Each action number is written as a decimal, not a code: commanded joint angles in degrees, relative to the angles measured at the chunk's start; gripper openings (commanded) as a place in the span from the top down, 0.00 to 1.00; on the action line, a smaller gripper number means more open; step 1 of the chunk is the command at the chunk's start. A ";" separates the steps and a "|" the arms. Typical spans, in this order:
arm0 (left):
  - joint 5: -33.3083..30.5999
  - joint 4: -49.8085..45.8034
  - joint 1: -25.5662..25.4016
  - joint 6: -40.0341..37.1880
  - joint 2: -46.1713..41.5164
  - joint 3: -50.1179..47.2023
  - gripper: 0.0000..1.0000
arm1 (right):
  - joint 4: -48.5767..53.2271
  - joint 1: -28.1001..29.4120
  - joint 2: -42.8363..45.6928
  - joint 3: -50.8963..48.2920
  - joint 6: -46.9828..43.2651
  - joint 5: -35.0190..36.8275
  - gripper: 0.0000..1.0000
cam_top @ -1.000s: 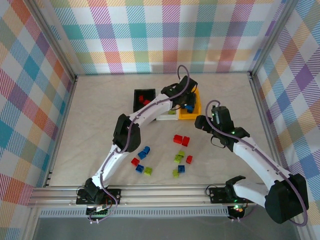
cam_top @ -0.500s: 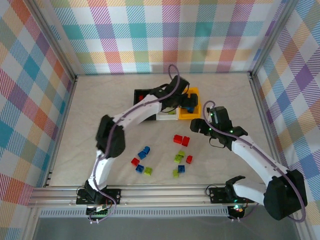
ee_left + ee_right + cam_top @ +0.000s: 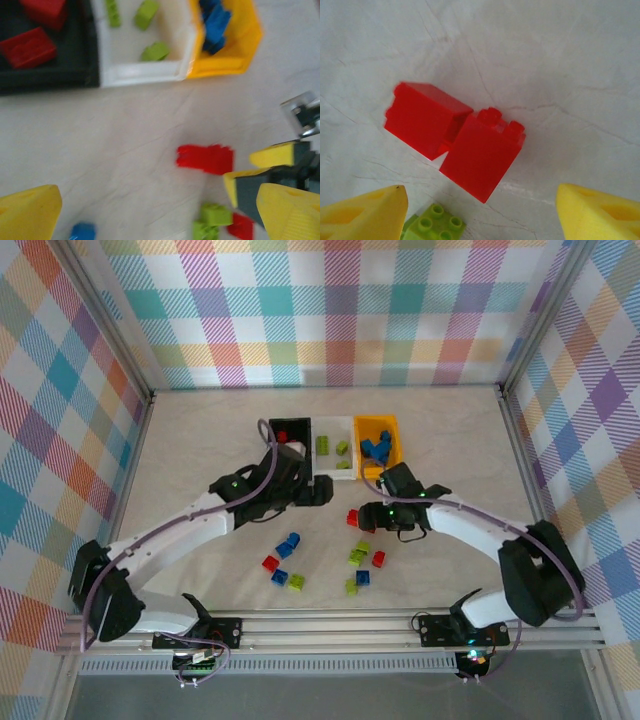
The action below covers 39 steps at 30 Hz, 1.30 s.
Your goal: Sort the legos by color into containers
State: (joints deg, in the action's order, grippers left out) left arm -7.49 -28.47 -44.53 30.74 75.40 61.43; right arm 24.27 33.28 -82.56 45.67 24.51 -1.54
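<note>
My left pincer (image 3: 320, 490) has pulled back from the yellow bin (image 3: 379, 424), wide and empty, so I judge the blue bricks (image 3: 377, 448) delivered, while my right pincer (image 3: 480, 197) has dropped, open, astride two red bricks (image 3: 452, 137) on the worktop (image 3: 200, 440), due the black bin (image 3: 274, 426).

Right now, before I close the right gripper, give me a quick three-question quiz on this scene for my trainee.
1. True or false: the white bin holds blue bricks.
2. In the right wrist view, what lies on the table between the spread fingertips of the right gripper? A) two touching red bricks B) one blue brick C) a bin
3. Fill in: the black bin holds ___ bricks.

Key: 1 false, it holds yellow-green bricks; 2 A; 3 red.
</note>
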 commanded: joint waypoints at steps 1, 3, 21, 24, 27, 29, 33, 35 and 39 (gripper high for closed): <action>-5.11 -2.43 -0.38 2.02 -4.50 -2.77 0.00 | 1.95 1.58 -3.35 2.44 -0.73 2.61 0.22; -6.18 -3.12 -0.18 2.07 -5.61 -3.74 0.00 | 1.31 1.91 -4.84 2.83 -0.15 4.18 0.24; -9.48 -6.42 1.16 1.52 -7.10 -4.70 0.00 | -1.10 2.96 -10.46 5.58 0.80 5.06 0.50; -9.75 -6.49 1.45 1.51 -6.96 -4.74 0.00 | -1.16 2.93 -9.32 4.91 1.00 4.71 0.57; -10.83 -6.79 1.81 1.48 -6.82 -4.31 0.00 | -0.94 2.96 -7.28 4.61 0.90 4.99 0.62; -11.12 -6.44 1.81 1.45 -7.30 -4.50 0.00 | -0.25 2.93 -5.00 4.65 0.42 5.32 0.63; -12.89 -7.22 1.89 1.96 -8.80 -5.80 0.00 | 3.03 3.51 0.22 7.29 -2.23 3.60 0.65; -14.63 -8.77 1.89 2.44 -9.70 -6.26 0.00 | 3.36 3.95 1.03 10.35 -3.69 0.78 0.65; -17.89 -11.34 1.99 4.65 -11.69 -7.75 0.00 | 2.09 4.90 -6.22 22.11 -3.87 -4.09 0.65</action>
State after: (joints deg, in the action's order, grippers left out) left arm -21.39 -36.14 -43.18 33.17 65.71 54.83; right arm 27.88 37.34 -84.71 60.90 22.37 -0.78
